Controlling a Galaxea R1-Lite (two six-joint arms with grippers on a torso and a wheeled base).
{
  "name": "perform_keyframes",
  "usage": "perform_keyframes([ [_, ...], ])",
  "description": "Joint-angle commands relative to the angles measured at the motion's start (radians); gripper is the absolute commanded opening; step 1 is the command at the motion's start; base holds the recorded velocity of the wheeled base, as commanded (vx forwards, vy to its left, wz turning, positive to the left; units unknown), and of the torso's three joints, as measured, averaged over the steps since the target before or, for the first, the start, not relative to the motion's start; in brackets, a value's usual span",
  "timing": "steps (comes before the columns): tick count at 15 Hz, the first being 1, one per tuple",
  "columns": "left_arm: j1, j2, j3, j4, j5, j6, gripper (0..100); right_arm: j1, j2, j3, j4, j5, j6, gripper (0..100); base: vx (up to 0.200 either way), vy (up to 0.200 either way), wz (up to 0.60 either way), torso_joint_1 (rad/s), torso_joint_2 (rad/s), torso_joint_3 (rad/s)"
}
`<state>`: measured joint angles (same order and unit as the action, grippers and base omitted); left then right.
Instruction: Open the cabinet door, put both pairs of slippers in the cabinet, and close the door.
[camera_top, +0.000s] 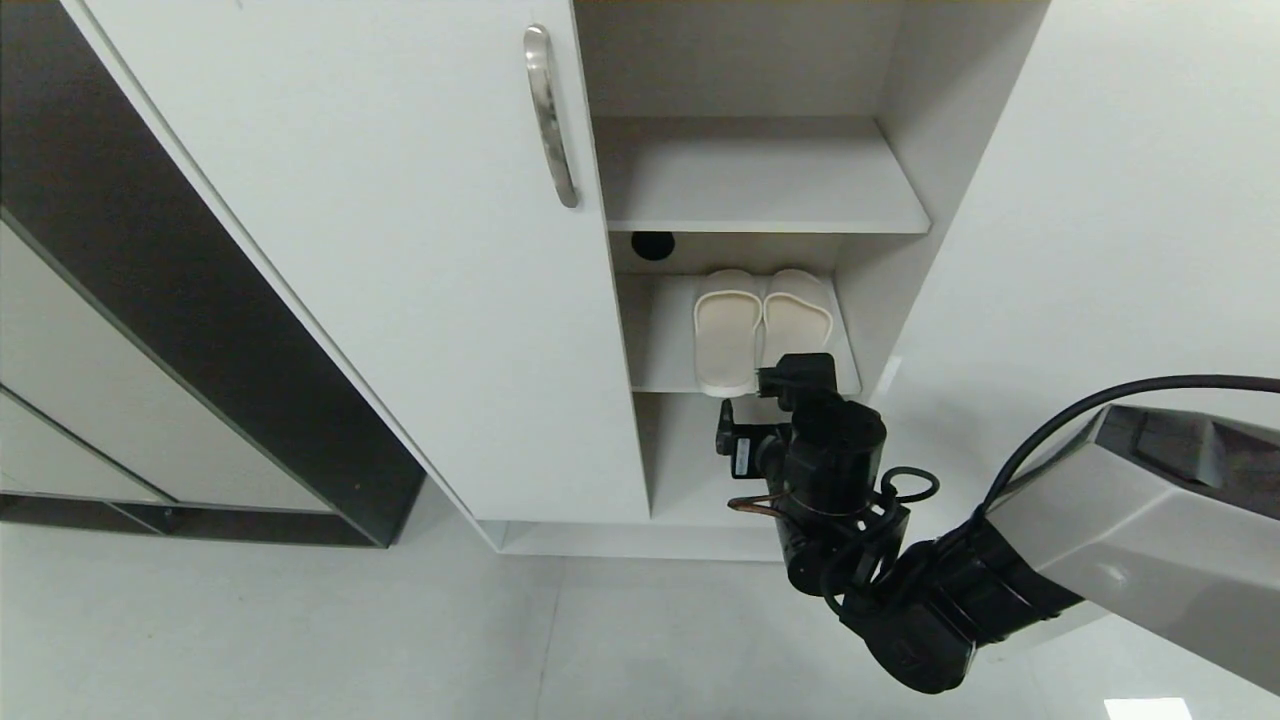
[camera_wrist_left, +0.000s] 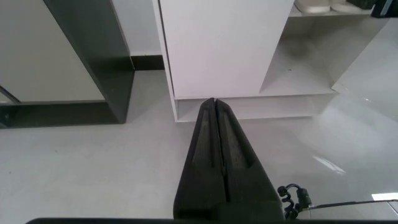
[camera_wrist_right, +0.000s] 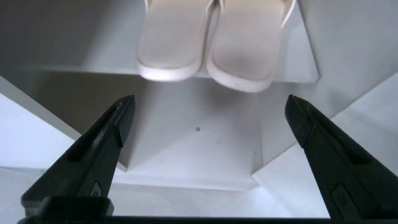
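Right hand (camera_wrist_right: 209, 107), released, hangs just on the near side of the cream slippers (camera_top: 763, 325), which lie on the cabinet's middle shelf (camera_top: 655, 350). Left hand (camera_wrist_left: 215, 109) clenched, over pale floor (camera_wrist_left: 93, 162).

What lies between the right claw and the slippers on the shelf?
Nothing stands there: the right wrist view shows the open right claw before the slippers, with only the bare lower shelf under the gap.

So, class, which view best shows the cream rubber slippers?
Head view: nearly the whole pair of cream rubber slippers shows. Right wrist view crops the toes; left wrist view catches only heel edges.
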<state>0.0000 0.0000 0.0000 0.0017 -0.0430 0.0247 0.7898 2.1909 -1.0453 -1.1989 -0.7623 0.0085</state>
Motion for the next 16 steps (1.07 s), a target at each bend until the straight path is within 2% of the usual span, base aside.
perform_keyframes([
  [1,0.0,0.002,0.0,0.0,0.0,0.0,0,0.0,0.0,0.004,-0.004,0.0,-0.001,100,0.0,0.0,0.0,0.0,0.0,0.0],
  [6,0.0,0.002,0.0,0.0,0.0,0.0,0,0.0,0.0,0.004,-0.004,0.0,-0.002,100,0.0,0.0,0.0,0.0,0.0,0.02],
  [16,0.0,0.002,0.0,0.0,-0.002,0.001,0,-0.007,0.004,0.01,-0.008,0.0,-0.004,100,0.0,0.0,0.0,0.0,0.0,0.195],
])
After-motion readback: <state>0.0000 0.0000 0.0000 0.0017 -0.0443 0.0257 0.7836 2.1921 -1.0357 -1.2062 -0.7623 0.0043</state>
